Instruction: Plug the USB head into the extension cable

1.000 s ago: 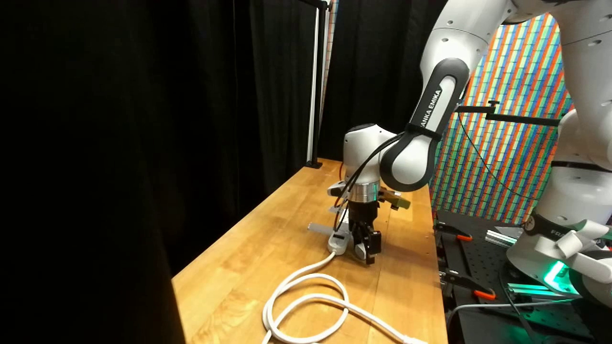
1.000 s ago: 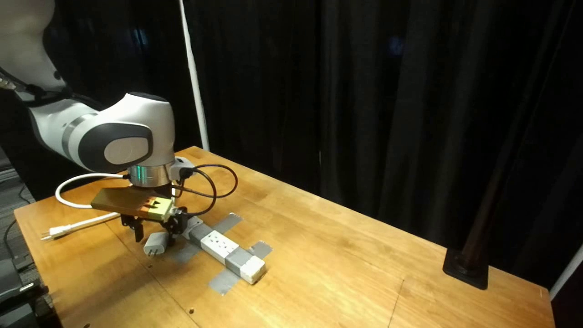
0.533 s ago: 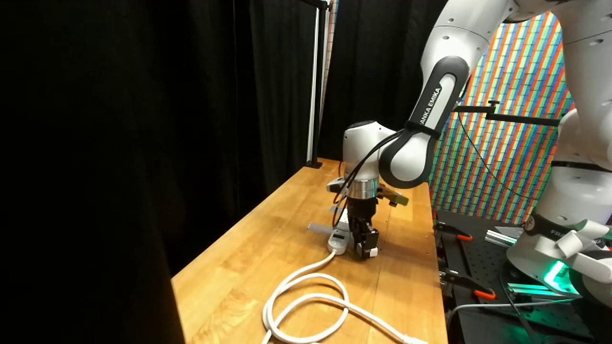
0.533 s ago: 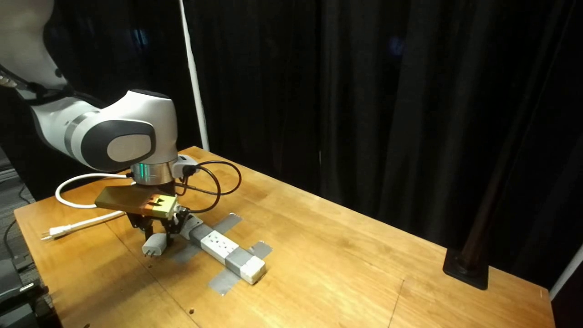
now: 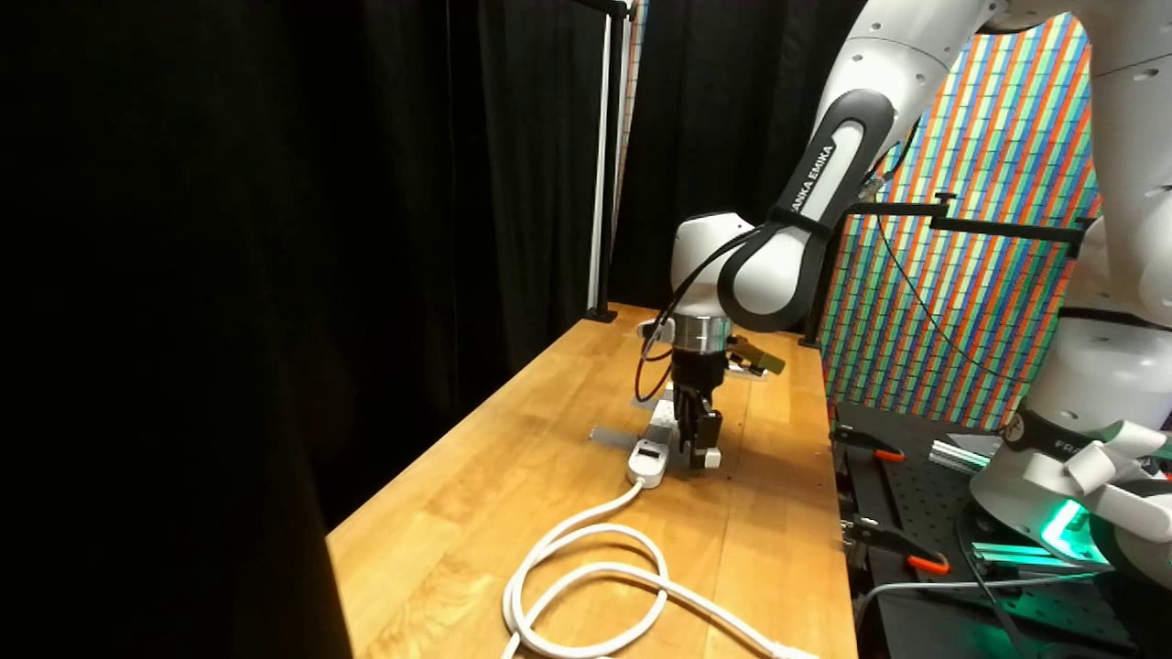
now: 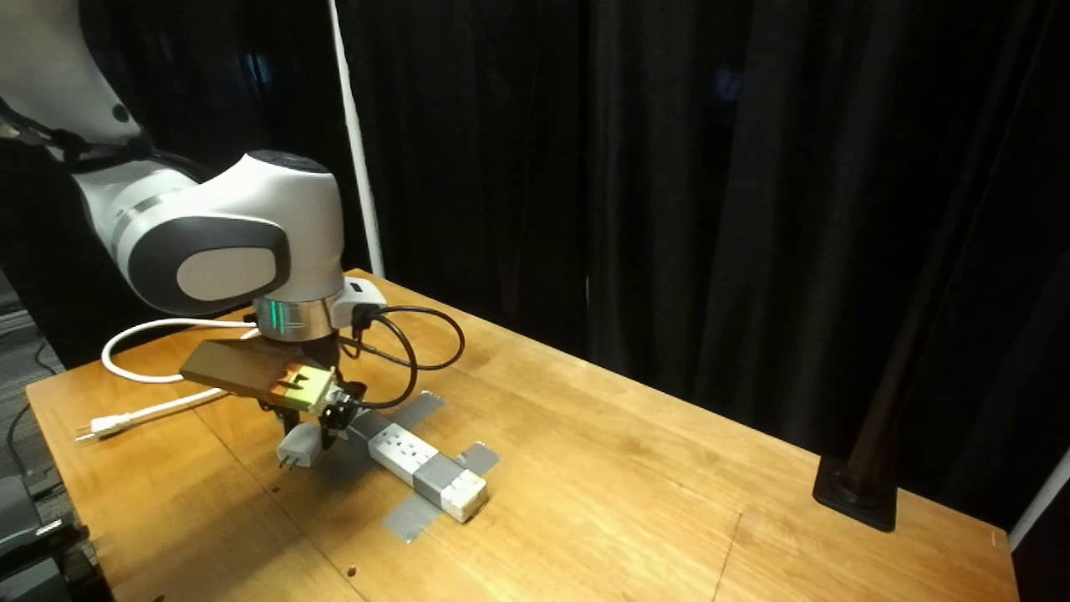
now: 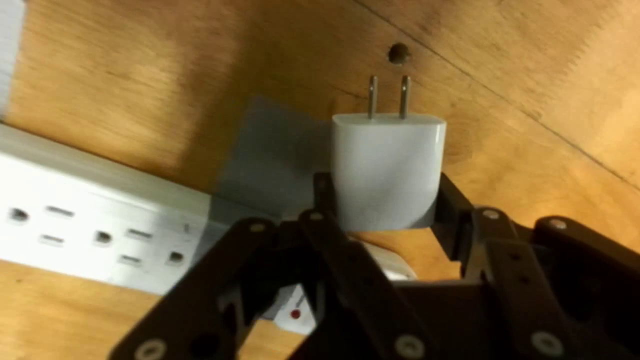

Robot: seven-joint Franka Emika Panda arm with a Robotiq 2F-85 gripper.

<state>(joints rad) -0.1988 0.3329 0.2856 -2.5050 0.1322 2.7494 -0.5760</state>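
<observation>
The pincer (image 7: 384,200) grips USB head (image 7: 389,170) beside the strip (image 7: 80,215), well inside bench edges (image 5: 458,448); wrist view alone shows strip's red dot (image 7: 295,314).

Counter (image 6: 627,477): pale brown wood, with small round holes (image 7: 398,53) in its top.
Power strip (image 6: 403,447): white, lies flat on the counter, sockets (image 7: 103,237) facing up.
Tape (image 6: 413,518): grey bands run over the power strip and stick to the wood on both sides.
Cord (image 5: 663,584): thick, white, joined to the power strip, lies in overlapping loops.
Plug (image 6: 106,426): at the cord's end, lies near a corner.
Base plate (image 6: 854,495): black, at the counter's edge, well apart from the power strip; a dark post (image 6: 897,380) rises from it.
</observation>
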